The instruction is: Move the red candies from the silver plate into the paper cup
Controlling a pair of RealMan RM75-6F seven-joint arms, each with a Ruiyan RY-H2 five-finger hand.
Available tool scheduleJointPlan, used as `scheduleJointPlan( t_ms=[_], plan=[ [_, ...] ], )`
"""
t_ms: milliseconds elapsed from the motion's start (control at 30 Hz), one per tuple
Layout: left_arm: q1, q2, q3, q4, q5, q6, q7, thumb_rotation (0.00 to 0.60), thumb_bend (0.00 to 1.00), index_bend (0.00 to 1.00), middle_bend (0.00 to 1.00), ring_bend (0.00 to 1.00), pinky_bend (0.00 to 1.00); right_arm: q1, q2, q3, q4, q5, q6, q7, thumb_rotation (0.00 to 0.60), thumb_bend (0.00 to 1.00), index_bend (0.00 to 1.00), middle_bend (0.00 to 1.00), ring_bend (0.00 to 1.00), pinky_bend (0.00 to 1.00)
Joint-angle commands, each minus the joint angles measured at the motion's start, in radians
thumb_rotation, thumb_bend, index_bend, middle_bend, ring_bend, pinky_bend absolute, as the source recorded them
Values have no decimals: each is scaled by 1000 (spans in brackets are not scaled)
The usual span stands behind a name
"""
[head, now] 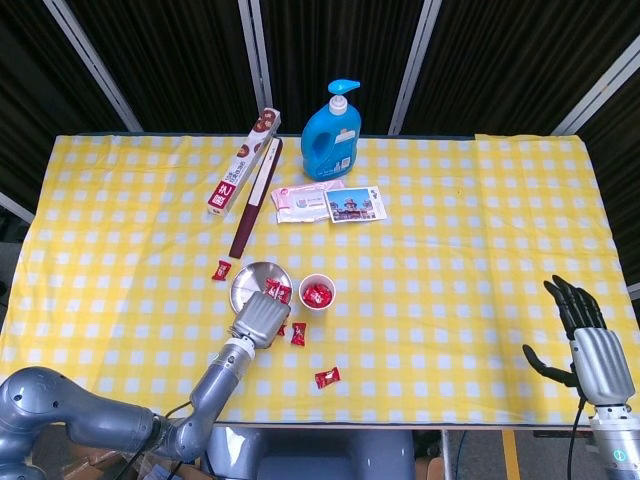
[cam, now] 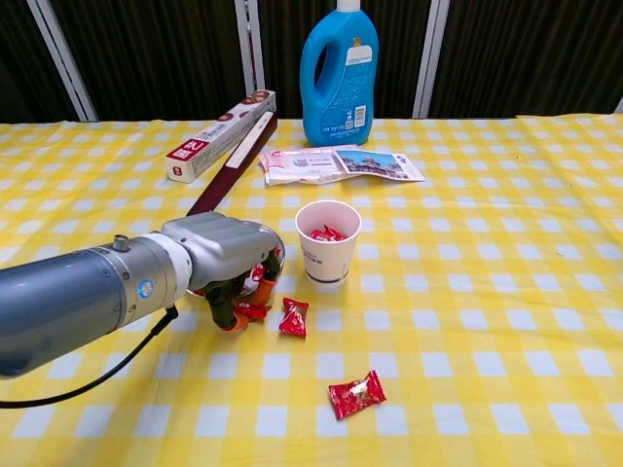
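Note:
The silver plate [head: 250, 283] lies left of the white paper cup [head: 317, 293], which holds several red candies [cam: 326, 233]. A couple of red candies [head: 276, 290] sit at the plate's right side. My left hand [cam: 229, 258] hangs over the plate's near edge with its fingers curled down around a red candy [cam: 251, 309]. Whether they pinch it is not visible. In the chest view that hand hides most of the plate. My right hand [head: 585, 345] is far off at the table's near right corner, fingers spread and holding nothing.
Loose red candies lie on the cloth: one [cam: 292, 317] just right of the left hand, one [cam: 355, 393] nearer the front edge, one [head: 221, 269] left of the plate. A blue bottle [head: 332, 130], a long box [head: 240, 175] and flat packets [head: 328, 203] stand behind.

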Motion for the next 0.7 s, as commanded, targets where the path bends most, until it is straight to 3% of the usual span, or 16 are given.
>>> scheduleJointPlan(
  t_ms=[33, 167, 333, 567, 700],
  plan=[
    [-1, -1, 0, -2, -3, -2, 4, 600, 373, 516, 1000, 1000, 1000, 0, 0, -1, -1, 0, 0, 0, 600, 360, 0, 0, 0, 0],
    [1, -5, 4, -7, 8, -1, 3, 600, 427, 598, 1000, 1000, 1000, -1, 1, -1, -2, -2, 1, 0, 600, 360, 0, 0, 0, 0],
    [5, 3, 2, -25, 31, 6, -6, 600, 441, 616, 1000, 1000, 1000, -2, 1, -2, -2, -2, 1, 1, 600, 360, 0, 0, 0, 0],
    [0, 49, -50, -112, 99, 37, -36, 600, 441, 601, 1000, 1000, 1000, 0, 0, -1, -2, -1, -1, 1, 600, 360, 0, 0, 0, 0],
    [-13, 72, -106, -156, 141, 57, -57, 600, 440, 585, 1000, 1000, 1000, 0, 0, -1, -2, -1, -1, 2, 600, 361, 0, 0, 0, 0]
  ],
)
